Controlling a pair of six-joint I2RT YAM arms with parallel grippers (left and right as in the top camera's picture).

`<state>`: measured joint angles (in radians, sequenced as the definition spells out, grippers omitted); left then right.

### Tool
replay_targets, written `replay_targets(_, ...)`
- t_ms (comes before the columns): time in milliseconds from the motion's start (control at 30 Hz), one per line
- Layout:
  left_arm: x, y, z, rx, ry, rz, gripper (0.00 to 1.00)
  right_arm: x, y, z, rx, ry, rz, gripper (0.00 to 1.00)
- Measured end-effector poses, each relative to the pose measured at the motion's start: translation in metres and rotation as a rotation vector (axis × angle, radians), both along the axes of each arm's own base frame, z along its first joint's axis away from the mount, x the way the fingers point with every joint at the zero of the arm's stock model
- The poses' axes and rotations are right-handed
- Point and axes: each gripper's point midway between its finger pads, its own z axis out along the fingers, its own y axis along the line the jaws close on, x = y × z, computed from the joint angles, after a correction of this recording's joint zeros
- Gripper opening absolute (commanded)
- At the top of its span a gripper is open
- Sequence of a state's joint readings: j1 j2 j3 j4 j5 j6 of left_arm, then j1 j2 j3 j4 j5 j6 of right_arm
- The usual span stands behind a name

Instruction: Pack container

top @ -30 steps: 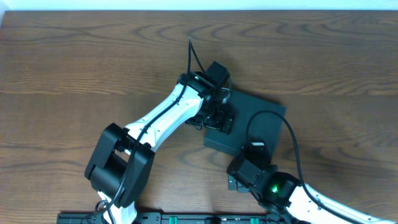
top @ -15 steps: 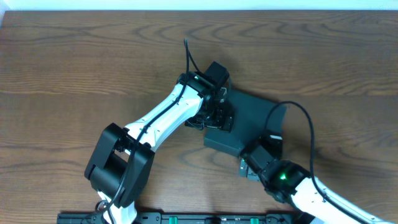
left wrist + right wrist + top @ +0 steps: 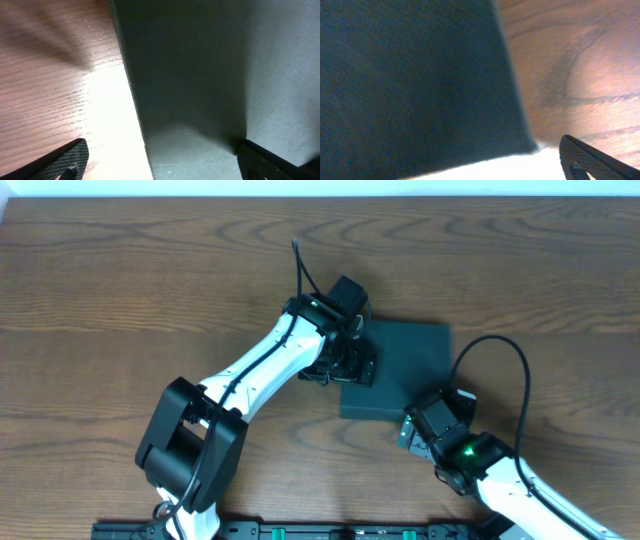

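Overhead: dark green box (image 3: 405,365) sits mid-table (image 3: 120,280), lid side up and apparently flat shut, contents not visible. It is roughly square, so it has no real long axis, and its sides run near parallel to the table edges. Left gripper (image 3: 355,368) is at the box's left edge, arm reaching in from the near left. Right gripper (image 3: 425,425) is at the near right corner, its fingers hidden under the wrist. Both arms are close, the left further in over the box. Left wrist view: two fingertips (image 3: 75,156) spread wide, one over bare wood and the other over the box, with the box's edge running between them; jaws parted, nothing clamped. Right wrist view: the box fills the left of the frame and its corner lies just beside the single visible fingertip (image 3: 587,160). The other finger is out of frame, but this gripper is open. Judgement: any lid lift turns on the left edge, which lies between the left jaws.
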<state>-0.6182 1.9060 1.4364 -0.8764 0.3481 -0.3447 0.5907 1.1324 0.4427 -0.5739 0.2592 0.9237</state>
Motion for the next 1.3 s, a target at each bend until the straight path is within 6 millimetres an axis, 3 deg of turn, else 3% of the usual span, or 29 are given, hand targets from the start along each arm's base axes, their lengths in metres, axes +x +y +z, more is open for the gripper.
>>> replay_targets(433,0.014,0.016,0.001,0.023,-0.014,0.050,0.95,0.010,0.000,0.004,-0.008,-0.025,0.063,0.99)
replay_targets(567,0.023,0.031,0.015,0.107,-0.049,0.061,0.95,0.015,0.004,0.029,-0.039,-0.029,0.155,0.99)
replay_targets(767,0.039,0.041,0.065,0.144,-0.173,0.050,0.95,0.031,0.014,0.110,0.001,-0.161,0.206,0.99)
replay_targets(900,0.028,0.064,0.112,0.172,-0.287,0.016,0.95,0.022,0.008,0.151,0.026,-0.248,0.229,0.99)
replay_targets(1100,-0.003,0.105,0.191,0.173,-0.493,0.019,0.95,-0.014,-0.014,0.183,0.077,-0.376,0.237,0.99)
replay_targets(1200,-0.016,0.120,0.211,0.169,-0.568,0.025,0.95,-0.027,-0.022,0.195,0.109,-0.441,0.237,0.99)
replay_targets(1300,-0.039,0.139,0.210,0.171,-0.622,0.028,0.95,-0.042,-0.031,0.199,0.114,-0.473,0.243,0.99)
